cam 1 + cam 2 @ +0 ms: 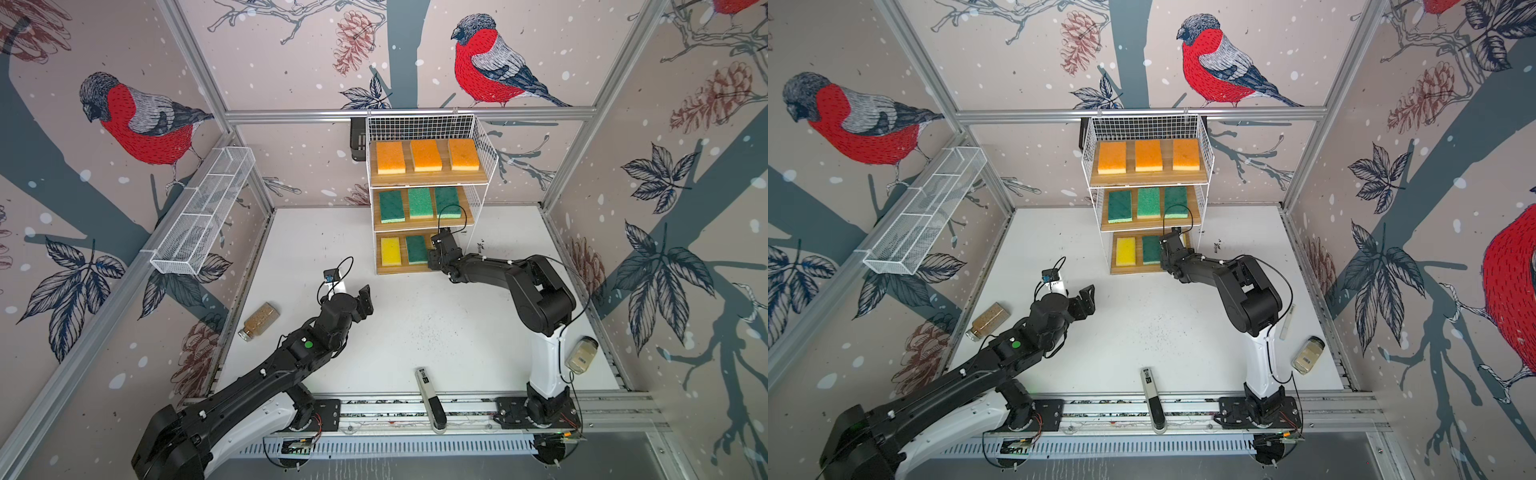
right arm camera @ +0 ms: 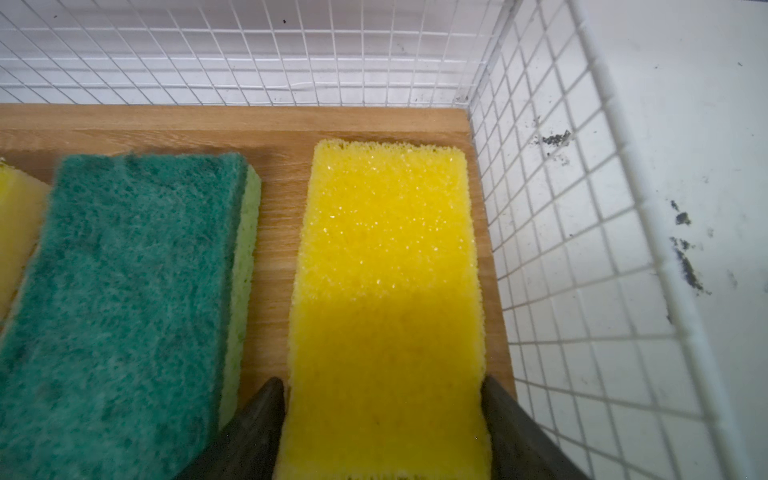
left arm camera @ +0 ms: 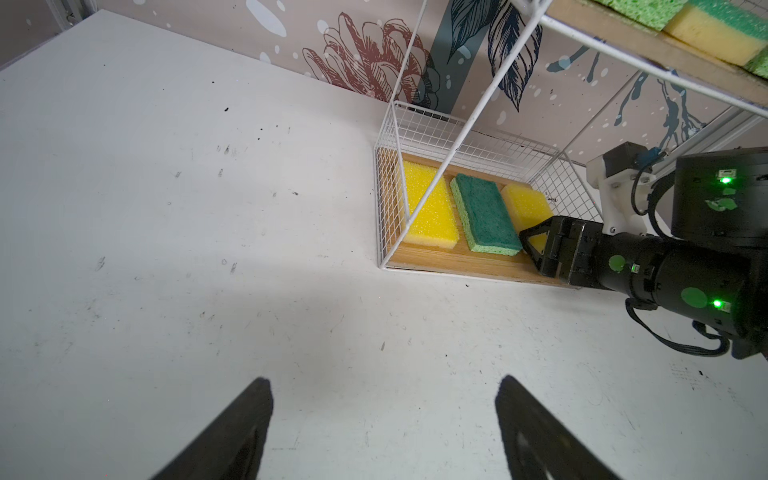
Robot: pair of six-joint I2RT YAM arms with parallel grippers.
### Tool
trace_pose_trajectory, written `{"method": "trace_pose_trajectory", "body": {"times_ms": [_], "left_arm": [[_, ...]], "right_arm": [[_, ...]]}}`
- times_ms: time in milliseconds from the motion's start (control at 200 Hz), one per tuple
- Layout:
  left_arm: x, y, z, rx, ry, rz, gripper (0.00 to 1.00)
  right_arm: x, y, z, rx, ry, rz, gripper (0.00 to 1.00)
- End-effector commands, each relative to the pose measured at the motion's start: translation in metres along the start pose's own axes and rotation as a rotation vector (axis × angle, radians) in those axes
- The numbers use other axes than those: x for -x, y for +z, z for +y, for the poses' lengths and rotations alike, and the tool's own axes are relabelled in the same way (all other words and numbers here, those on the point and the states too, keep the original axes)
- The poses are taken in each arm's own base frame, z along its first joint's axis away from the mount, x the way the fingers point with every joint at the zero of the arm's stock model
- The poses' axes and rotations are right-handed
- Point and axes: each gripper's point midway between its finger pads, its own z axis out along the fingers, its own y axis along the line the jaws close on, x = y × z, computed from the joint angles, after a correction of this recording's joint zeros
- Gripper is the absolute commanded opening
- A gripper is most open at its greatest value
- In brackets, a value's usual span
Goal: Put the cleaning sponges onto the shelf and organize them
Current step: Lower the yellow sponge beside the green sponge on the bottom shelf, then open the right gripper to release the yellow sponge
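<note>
Surrounding white table, bird-print walls

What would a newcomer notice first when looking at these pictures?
Probably the red-breasted birds printed on the walls. Then the shelf at the back, with orange sponges on top and green sponges below, and the right gripper astride a yellow sponge on the bottom board.

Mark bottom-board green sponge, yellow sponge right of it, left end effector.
green sponge (image 2: 124, 299), right wrist view, green top
yellow sponge (image 2: 386, 270), right wrist view, top face
left end effector (image 3: 383, 386), left wrist view, between fingertips
</note>
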Motion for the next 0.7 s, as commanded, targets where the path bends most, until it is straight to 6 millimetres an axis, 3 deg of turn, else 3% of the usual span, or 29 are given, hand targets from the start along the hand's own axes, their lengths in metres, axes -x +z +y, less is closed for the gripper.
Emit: {"method": "trace_pose_trajectory", "body": {"times_ms": [0,345,696], "left_arm": [[0.0081,-0.0011,-0.0022,-0.009,-0.021,-0.032,0.85],[0.0077,-0.0028,-0.0021,-0.017,-0.033,-0.032,0.85],[0.0084,-0.0044,-0.0014,-0.016,-0.036,-0.033,0.85]], "right_arm": [[-0.0003,-0.002,-0.0081,-0.041,-0.014,0.013,0.74],[-0.0013,-0.007,-0.0103,-0.059,-0.031,0.02,0.76],[-0.0022,-0.0079,-0.0124,-0.068,-0.035,0.022,0.69]]}}
